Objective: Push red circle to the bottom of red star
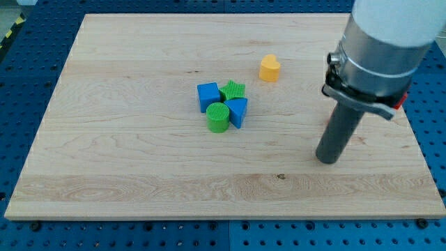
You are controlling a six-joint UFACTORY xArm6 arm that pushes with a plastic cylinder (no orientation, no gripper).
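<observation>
my tip (326, 160) rests on the wooden surface (125, 167) near the view's right. it is well apart from the bunch of blocks in the middle. there is no claw on this arm, only a straight dark rod, so nothing can open or close.

i cannot find the red circle or the red star for sure. a small red bit (401, 102) peeks out behind the big arm (383, 42) at the view's right edge. i cannot tell which red block it is.

in the middle, a blue cube (208, 95), a green star (233, 90), a blue triangle (239, 111) and a green cylinder (217, 118) sit touching each other. a yellow heart (270, 68) sits alone nearer the view's top.

i think the red circle is small, light and hard, like the others. it should slide easily on the smooth wood. it is round, so it may slip off to one side. i would push it low and right in its middle, going slowly.
</observation>
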